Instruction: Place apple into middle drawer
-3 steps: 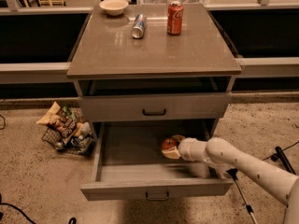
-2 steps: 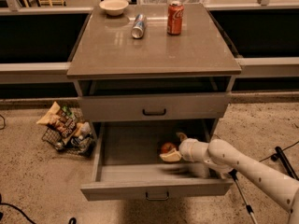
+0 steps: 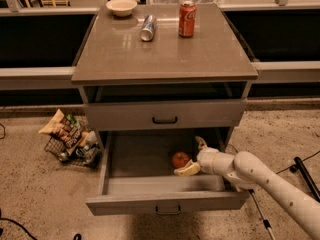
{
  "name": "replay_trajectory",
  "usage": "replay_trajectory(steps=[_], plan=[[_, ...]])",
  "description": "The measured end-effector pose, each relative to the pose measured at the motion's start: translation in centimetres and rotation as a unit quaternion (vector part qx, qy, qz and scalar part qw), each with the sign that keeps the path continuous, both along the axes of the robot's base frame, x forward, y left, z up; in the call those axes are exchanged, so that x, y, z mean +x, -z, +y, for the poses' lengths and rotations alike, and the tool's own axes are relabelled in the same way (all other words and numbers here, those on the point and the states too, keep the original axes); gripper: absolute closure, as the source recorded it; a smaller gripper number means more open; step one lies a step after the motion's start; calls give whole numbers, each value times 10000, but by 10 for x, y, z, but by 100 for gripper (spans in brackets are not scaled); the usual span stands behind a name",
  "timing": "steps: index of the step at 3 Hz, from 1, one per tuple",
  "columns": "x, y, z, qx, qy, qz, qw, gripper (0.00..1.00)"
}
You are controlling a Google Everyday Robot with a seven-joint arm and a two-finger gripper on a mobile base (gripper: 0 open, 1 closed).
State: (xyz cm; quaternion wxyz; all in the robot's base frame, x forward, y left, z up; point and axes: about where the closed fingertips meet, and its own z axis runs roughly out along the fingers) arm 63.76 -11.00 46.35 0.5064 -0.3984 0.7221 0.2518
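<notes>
The middle drawer (image 3: 165, 202) is pulled open below the shut grey drawer front (image 3: 164, 115). The red-orange apple (image 3: 180, 159) rests on the drawer floor, right of the middle. My gripper (image 3: 195, 156) reaches in from the right on the white arm (image 3: 265, 181). Its fingers are spread, one up near the drawer's back right and one low just beside the apple. The apple lies free, just left of the fingers.
On the cabinet top stand a red cola can (image 3: 187, 18), a silver can lying on its side (image 3: 148, 27) and a pale bowl (image 3: 122, 6). A wire basket of snack bags (image 3: 70, 140) sits on the floor at the left. A dark stand leg (image 3: 305, 176) lies at the right.
The gripper was open beside the apple inside the drawer; now its fingers have opened wider and drawn slightly right, leaving the apple resting on the drawer floor.
</notes>
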Motion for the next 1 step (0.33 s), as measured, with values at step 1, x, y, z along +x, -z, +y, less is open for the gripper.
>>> replay_trajectory(steps=[1], plan=[[-22, -45, -12, 415, -183, -420, 9981, 0]])
